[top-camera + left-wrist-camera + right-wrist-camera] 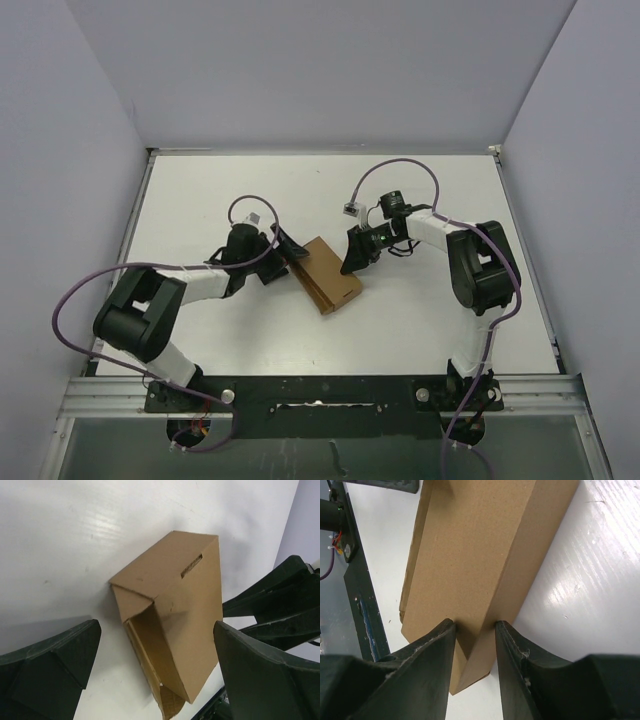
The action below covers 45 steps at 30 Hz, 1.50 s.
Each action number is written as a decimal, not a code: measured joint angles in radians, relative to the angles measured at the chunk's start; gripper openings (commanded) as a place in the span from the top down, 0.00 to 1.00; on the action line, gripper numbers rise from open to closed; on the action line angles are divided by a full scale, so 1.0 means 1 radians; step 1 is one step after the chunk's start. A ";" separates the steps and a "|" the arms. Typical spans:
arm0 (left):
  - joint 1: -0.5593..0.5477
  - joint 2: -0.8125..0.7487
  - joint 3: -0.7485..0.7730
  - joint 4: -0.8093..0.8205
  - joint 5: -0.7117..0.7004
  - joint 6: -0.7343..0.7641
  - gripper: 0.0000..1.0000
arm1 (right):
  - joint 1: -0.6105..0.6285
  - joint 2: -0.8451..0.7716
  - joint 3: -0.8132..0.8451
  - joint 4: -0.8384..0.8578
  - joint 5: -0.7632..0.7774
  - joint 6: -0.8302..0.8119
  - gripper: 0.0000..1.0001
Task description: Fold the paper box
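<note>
The paper box (pixel 328 275) is brown cardboard, folded into a small rectangular shape, and lies at the middle of the white table. In the left wrist view, the box (pixel 185 595) has one end open, with a loose flap and a slit on top. My left gripper (pixel 288 256) is open at the box's left end, and its fingers (pixel 60 665) spread wide on either side of the open end. My right gripper (pixel 352 258) is at the box's right edge. Its jaws stand narrow (pixel 475 625), astride a corner ridge of the box (pixel 470 555).
Grey walls stand on three sides of the white table (pixel 220 190). An aluminium rail (pixel 320 385) with the arm bases runs along the near edge. Purple cables (pixel 400 165) loop over both arms. The right gripper's dark fingers (pixel 280 600) show behind the box in the left wrist view.
</note>
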 measured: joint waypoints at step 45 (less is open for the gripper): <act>-0.578 -0.175 -0.156 -0.060 -0.539 -0.519 0.50 | 0.002 0.016 0.000 0.023 -0.026 0.035 0.64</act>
